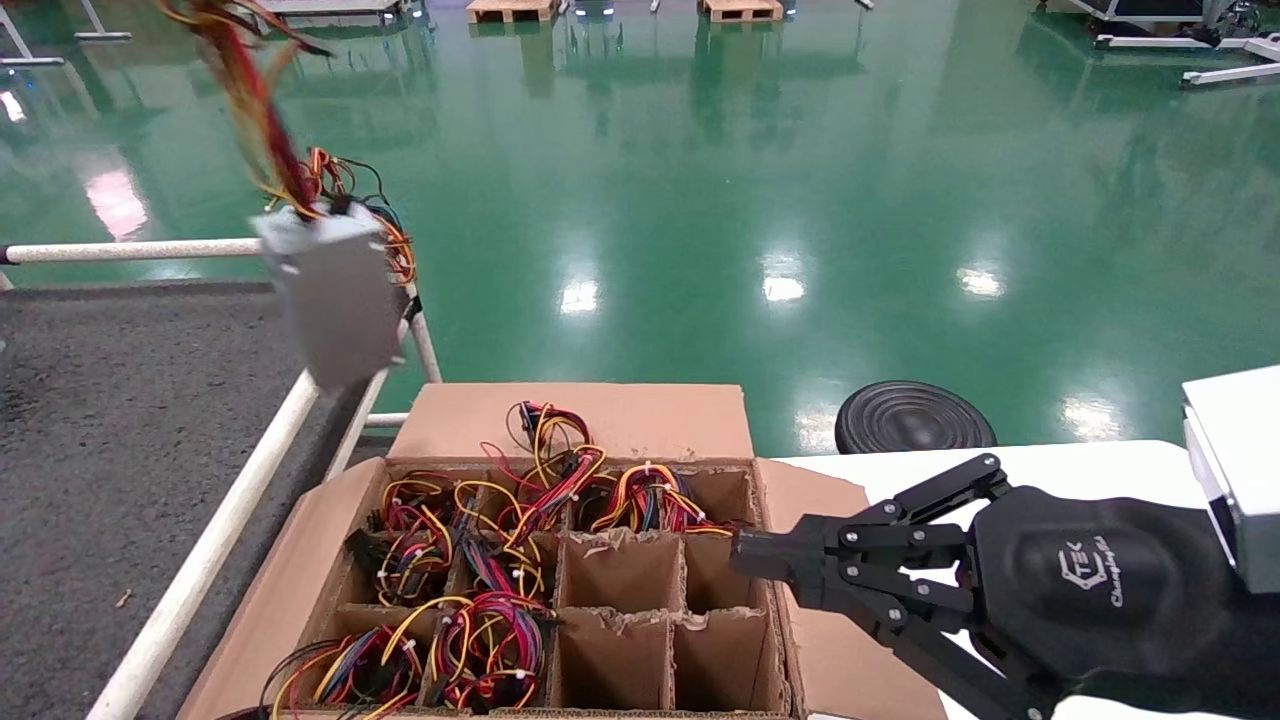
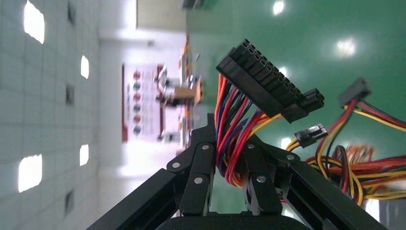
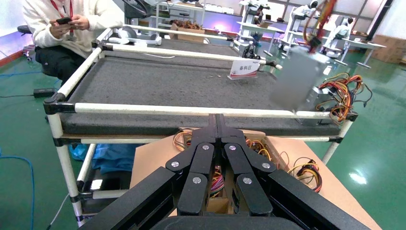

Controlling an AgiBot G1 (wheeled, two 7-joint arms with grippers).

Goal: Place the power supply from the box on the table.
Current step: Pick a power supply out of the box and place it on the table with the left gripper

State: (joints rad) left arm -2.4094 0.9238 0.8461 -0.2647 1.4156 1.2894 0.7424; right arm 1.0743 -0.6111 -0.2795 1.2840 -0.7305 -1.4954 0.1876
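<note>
Over the table (image 1: 110,420) rail, the left gripper (image 2: 229,158), clamped on its wires, dangles the supply (image 1: 335,300), calling for lowering; right gripper (image 1: 745,560) closed, idle.

From my station I saw a glossy green floor (image 1: 700,200) stretching behind the work area, with a black ribbed round disc (image 1: 914,417) resting on it and wooden pallets (image 1: 512,10) at the far edge. A seated person in a white top (image 3: 67,28) was looking at a phone, and a small red-and-white sign (image 3: 245,68) stood upright farther off.
</note>
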